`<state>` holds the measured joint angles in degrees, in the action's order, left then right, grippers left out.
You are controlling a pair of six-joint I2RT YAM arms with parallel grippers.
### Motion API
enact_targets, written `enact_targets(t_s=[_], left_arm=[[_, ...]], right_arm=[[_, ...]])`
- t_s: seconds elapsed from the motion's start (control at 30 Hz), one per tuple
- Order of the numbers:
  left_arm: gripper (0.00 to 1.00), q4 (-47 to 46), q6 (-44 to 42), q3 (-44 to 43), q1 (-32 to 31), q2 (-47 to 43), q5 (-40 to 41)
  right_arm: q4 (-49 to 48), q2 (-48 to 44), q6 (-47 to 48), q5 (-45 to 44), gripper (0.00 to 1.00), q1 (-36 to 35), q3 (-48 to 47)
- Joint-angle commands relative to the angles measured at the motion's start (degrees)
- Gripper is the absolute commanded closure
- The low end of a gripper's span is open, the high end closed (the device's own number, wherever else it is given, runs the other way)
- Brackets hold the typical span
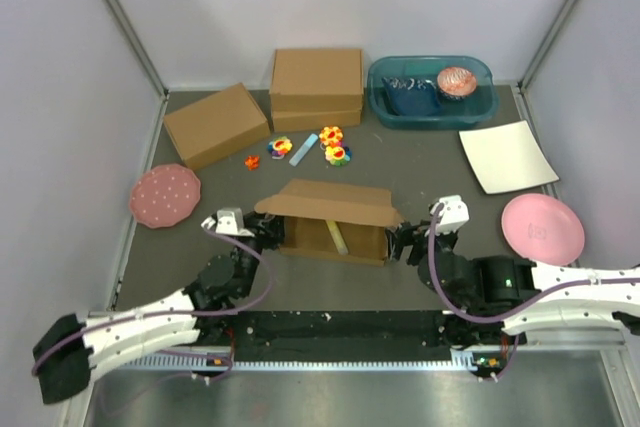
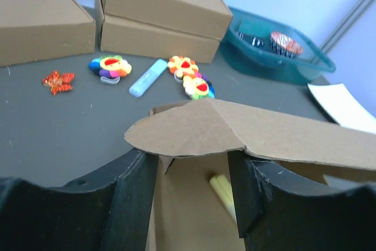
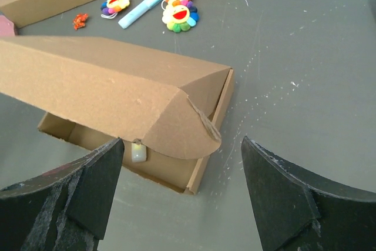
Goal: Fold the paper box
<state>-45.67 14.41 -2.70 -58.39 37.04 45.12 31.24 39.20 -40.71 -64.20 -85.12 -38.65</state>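
From above, the paper box (image 1: pixel 335 222) sits at the middle of the bench (image 1: pixel 450 207). Its tray looks formed, with base and side walls up. The lid (image 1: pixel 330 202) hangs half raised over the opening instead of lying flat. A yellow stick (image 1: pixel 338 237) lies inside the paper box. The left tool (image 1: pixel 270 234) is at the paper box's left end and the right tool (image 1: pixel 403 243) just off its right end. Three other cardboard boxes (image 1: pixel 300 87) stand well behind the paper box.

In the left wrist view, the left tool (image 2: pixel 194 204) is about half open and released, its fingers (image 2: pixel 132 204) straddling the paper box's end. The lid's rounded ear flap (image 2: pixel 182 133) floats above the gap, untucked. The yellow stick shows in the tray below it.

In the right wrist view, the right tool (image 3: pixel 182 204) is likewise released, its fingers (image 3: pixel 288 204) far apart with nothing between them. It sits just short of the paper box's right end. The lid here slopes over the tray, and its ear flap (image 3: pixel 185 133) is bent downward but lies outside the side wall, not slipped in.

My judgement is that the folding is largely done. What is left is to press the lid down, tuck both ear flaps inside the walls and seat the front flap. I cannot tell whether the front tabs are locked.
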Motion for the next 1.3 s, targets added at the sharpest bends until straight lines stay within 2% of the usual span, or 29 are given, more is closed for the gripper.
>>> enact_targets(t_s=[0.0,0.07,0.13,0.27,0.4,0.53,0.67,0.8,0.9,0.93,0.97,1.0,1.07,1.1,1.13,1.27], left_arm=[[0.44,30.5,7.8,-1.2,-0.5,-13.1,-2.8],[0.45,39.0,9.8,-2.4,-0.6,-18.9,-5.1],[0.46,43.3,11.6,-4.1,-0.7,-23.0,-7.6],[0.47,57.9,13.3,-9.9,-0.8,-25.6,-11.3],[0.50,62.8,17.4,-13.8,-0.8,-26.4,-16.6],[0.50,63.9,17.1,-17.4,-0.7,-28.2,-20.8],[0.51,71.2,17.5,-24.1,-0.8,-29.2,-19.7],[0.51,77.2,20.7,-30.5,-0.8,-30.4,-14.2],[0.48,75.5,21.2,-33.1,-0.7,-30.3,-9.0],[0.46,73.5,20.7,-32.1,-0.8,-28.6,-6.1],[0.44,65.9,17.6,-30.9,-0.7,-27.4,-5.8],[0.41,62.8,16.4,-30.1,-0.7,-25.5,-6.0],[0.34,57.6,16.2,-29.7,-0.6,-17.2,-7.5],[0.34,57.5,16.6,-30.5,-0.5,-13.5,-7.9],[0.33,58.2,17.9,-32.7,-0.6,-6.2,-7.9],[0.31,58.9,20.3,-35.4,2.8,6.8,-11.9]], right_arm=[[-4.9,-0.2,3.1,0.1,0.18,1.3,-2.7],[-5.9,-0.3,3.3,0.6,0.18,1.4,-2.7],[-6.5,-0.2,3.5,0.6,0.18,1.5,-2.5],[-6.6,-0.8,4.1,1.0,0.18,1.6,-2.2],[-6.7,-2.0,4.7,1.0,0.18,1.5,-2.0],[-6.7,-2.8,4.8,1.1,0.18,1.6,-2.0],[-6.8,-3.3,5.4,1.2,0.18,1.6,-1.8],[-6.7,-3.2,4.9,0.9,0.18,1.8,-1.2],[-7.1,-1.5,5.1,2.6,0.18,4.2,-1.5],[-8.2,-1.0,5.5,5.6,0.18,5.8,-1.7],[-9.3,-0.1,6.7,8.0,0.20,7.6,-1.8],[-10.5,1.5,7.4,10.9,0.21,12.3,-1.9],[-12.6,3.4,8.3,19.0,0.24,16.3,-2.3],[-13.0,5.3,8.6,20.9,0.26,19.2,-2.5],[-13.1,6.0,8.7,23.2,0.27,20.0,-2.7],[-12.5,7.2,7.9,26.6,0.27,22.5,-1.9]])
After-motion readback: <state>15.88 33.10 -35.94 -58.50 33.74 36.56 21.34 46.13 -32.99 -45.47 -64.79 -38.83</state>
